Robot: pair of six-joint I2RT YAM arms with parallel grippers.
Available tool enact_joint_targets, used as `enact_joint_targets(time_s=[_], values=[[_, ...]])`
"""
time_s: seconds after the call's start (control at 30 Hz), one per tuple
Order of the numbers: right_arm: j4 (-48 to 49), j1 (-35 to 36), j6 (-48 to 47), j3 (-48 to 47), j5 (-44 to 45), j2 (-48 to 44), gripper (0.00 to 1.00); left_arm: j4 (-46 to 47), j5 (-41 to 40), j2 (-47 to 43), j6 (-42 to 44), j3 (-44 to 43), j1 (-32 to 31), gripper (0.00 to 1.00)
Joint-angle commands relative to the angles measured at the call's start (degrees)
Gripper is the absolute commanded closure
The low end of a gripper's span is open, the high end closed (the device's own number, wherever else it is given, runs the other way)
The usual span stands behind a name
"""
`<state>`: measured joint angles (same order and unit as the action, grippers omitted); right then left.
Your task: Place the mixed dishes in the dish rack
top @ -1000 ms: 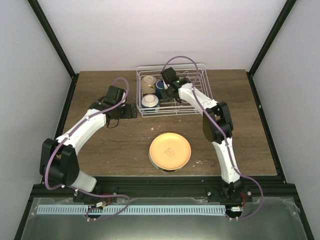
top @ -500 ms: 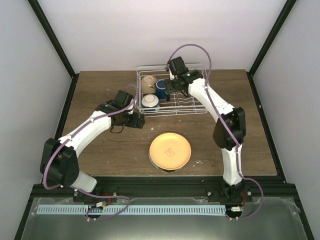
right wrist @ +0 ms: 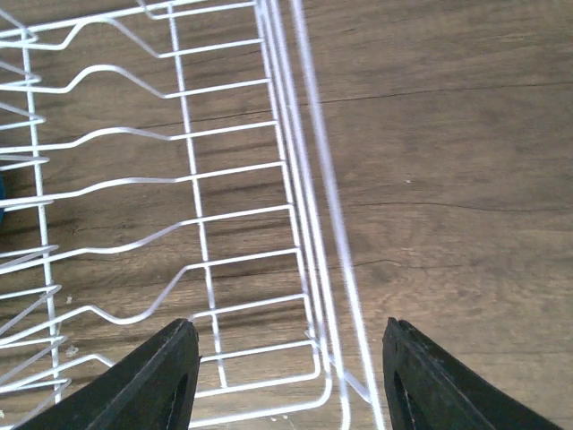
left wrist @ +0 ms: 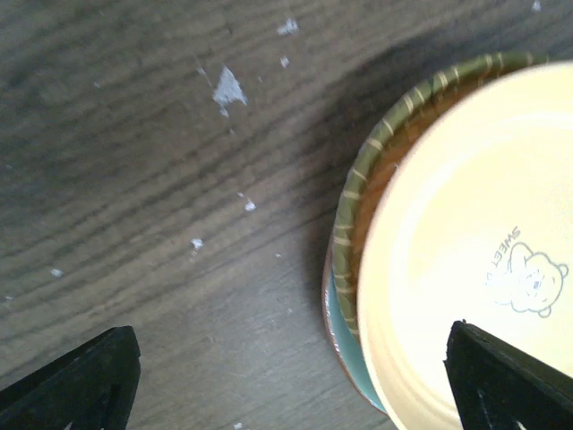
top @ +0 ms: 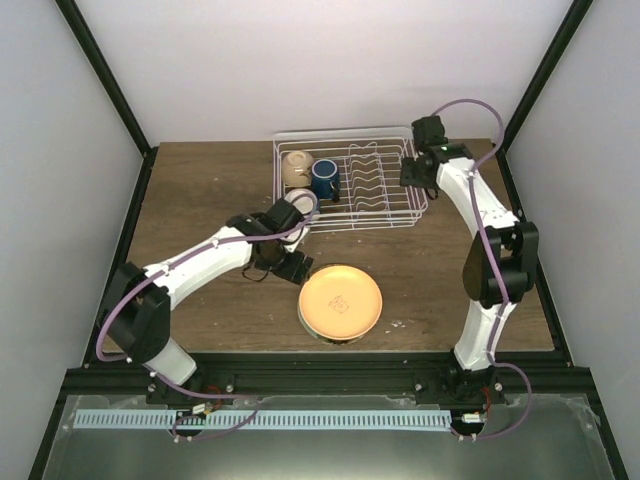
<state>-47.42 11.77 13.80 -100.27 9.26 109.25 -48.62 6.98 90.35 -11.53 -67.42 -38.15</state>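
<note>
The orange-yellow plate [top: 341,302] lies stacked on the pale-green-rimmed plate [left wrist: 351,208] on the table in front of the dish rack [top: 375,205]. In the left wrist view the orange-yellow plate [left wrist: 466,242] fills the right side. My left gripper [top: 294,268] is open and empty, low at the stack's left edge, its jaws either side of the rim. The cream bowl [top: 295,167] and dark blue mug [top: 323,178] sit in the rack's left end. The white bowl with blue outside [top: 303,203] is partly hidden by my left arm. My right gripper [top: 416,178] is open and empty above the rack's right edge [right wrist: 300,224].
The rack's upright plate prongs [top: 370,182] hold nothing. Bare wooden table [top: 200,190] lies left of the rack and right of the stack [top: 450,290]. White specks dot the wood [left wrist: 228,88]. Black frame posts and white walls close in the sides and back.
My left gripper has swung right and nearer, from the table left of the rack to the plates' left edge. My right gripper has moved from over the mug to the rack's right end.
</note>
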Motion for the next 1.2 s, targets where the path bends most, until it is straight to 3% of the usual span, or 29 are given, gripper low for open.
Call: enact_joint_targets(time_s=[0.0, 0.57, 0.8, 1.17], values=[[1.61, -2.37, 1.67, 3.06, 0.63, -6.55, 0.42, -0.81, 0.57, 1.54, 0.66, -0.19, -1.88, 0.13], [1.09, -3.25, 1.33, 8.68, 2.04, -11.18, 0.42, 5.11, 3.53, 8.15, 2.88, 2.83, -5.64, 0.39], [1.29, -3.24, 1.03, 9.21, 2.14, -10.86, 0.42, 5.55, 2.77, 9.20, 3.13, 3.55, -6.32, 0.65], [2.15, -3.27, 0.05, 9.82, 2.17, -10.50, 0.42, 3.83, -0.90, 7.92, 3.08, 3.37, -6.32, 0.81]])
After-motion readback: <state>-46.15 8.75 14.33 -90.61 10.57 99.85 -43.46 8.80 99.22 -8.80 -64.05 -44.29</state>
